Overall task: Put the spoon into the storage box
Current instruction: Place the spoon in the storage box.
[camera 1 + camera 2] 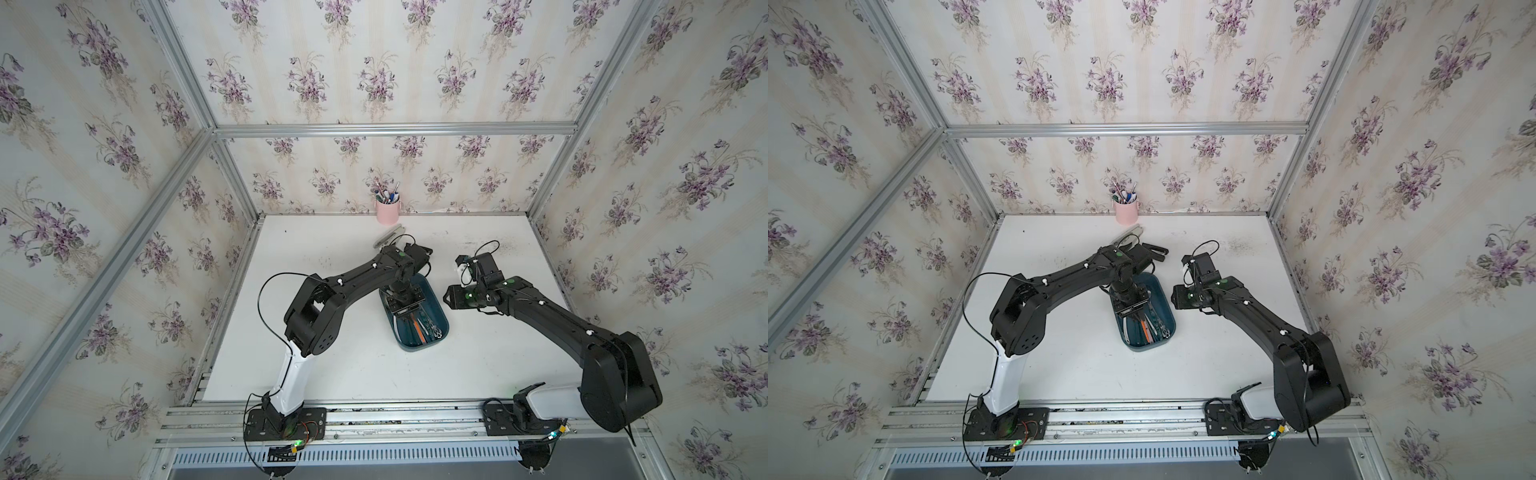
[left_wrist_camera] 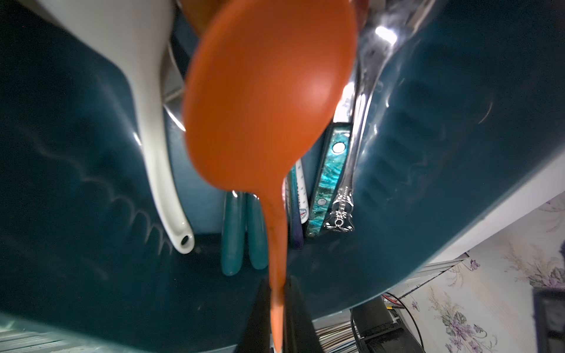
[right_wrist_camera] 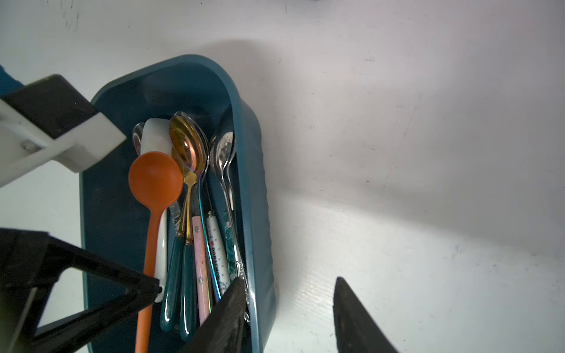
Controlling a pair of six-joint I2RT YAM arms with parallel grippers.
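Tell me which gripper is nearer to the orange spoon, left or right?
Left. The left gripper is over the storage box, shut on the handle of the orange spoon. The right gripper is open beside the box's rim, not touching the spoon.

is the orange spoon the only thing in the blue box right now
No, next to the orange spoon the storage box also holds several metal spoons and two green-handled utensils.

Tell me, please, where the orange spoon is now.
In the right wrist view, the orange spoon is inside the storage box, next to the white spoon, and the left hand holds its handle.
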